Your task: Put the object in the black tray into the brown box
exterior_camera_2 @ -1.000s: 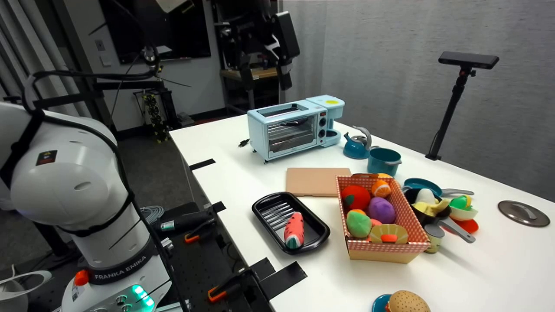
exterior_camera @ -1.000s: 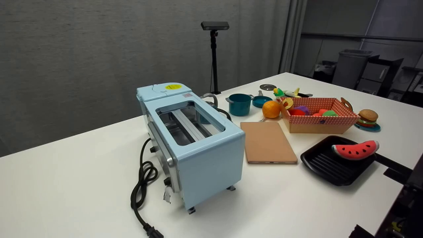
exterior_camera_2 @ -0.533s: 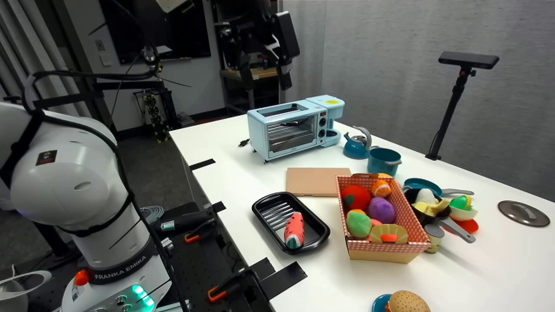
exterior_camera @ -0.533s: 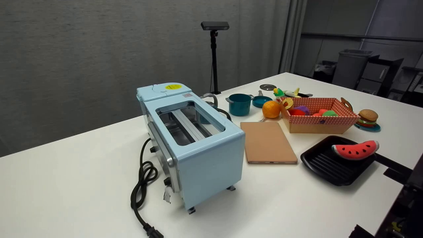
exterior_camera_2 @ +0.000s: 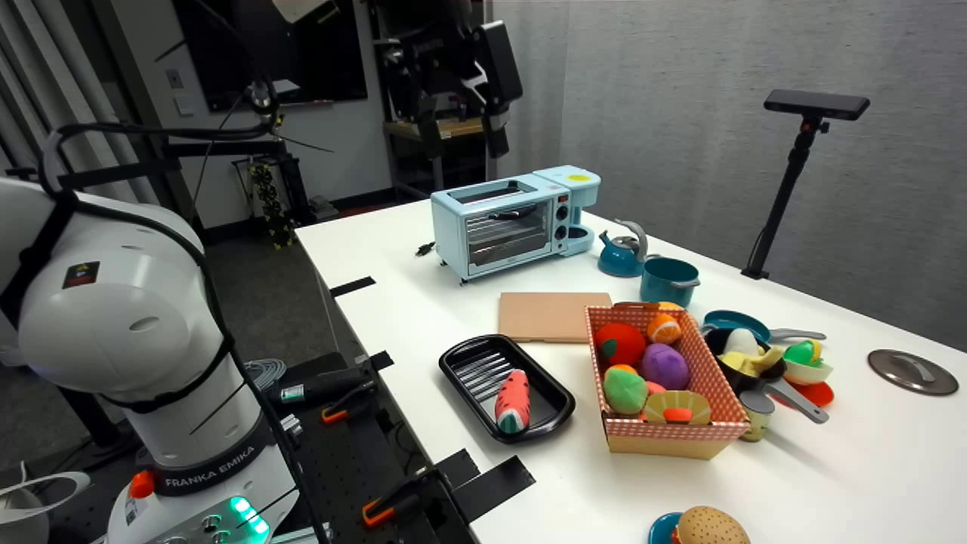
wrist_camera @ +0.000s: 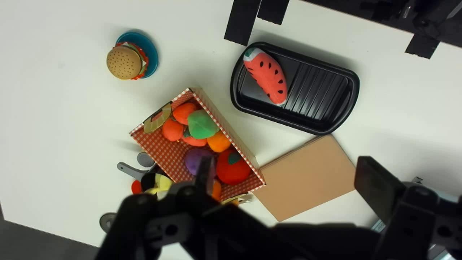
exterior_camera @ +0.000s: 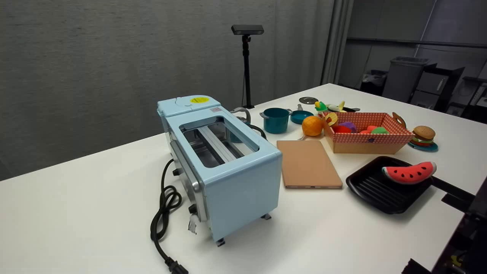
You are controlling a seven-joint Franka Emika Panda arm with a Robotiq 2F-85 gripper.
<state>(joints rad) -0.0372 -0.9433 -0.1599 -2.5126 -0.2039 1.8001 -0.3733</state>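
A red watermelon slice (exterior_camera: 410,173) with dark seeds lies at one end of the black tray (exterior_camera: 380,194). It also shows in an exterior view (exterior_camera_2: 513,400) and in the wrist view (wrist_camera: 267,76). The brown box (exterior_camera_2: 665,446) has a red-and-white checked rim and lining and holds several toy foods. It stands beside the tray, with a gap between them, and shows in the wrist view (wrist_camera: 222,122). My gripper (exterior_camera_2: 464,140) hangs high above the table with its fingers apart and nothing between them. In the wrist view the gripper (wrist_camera: 285,169) is wide open.
A tan flat board (wrist_camera: 306,177) lies close beside the tray and box. A light-blue toaster oven (exterior_camera: 239,190) stands beyond it. A toy burger (wrist_camera: 124,62) on a blue plate, a teal pot (exterior_camera_2: 669,281) and several pans surround the box. Black tape (exterior_camera_2: 495,487) marks the table edge.
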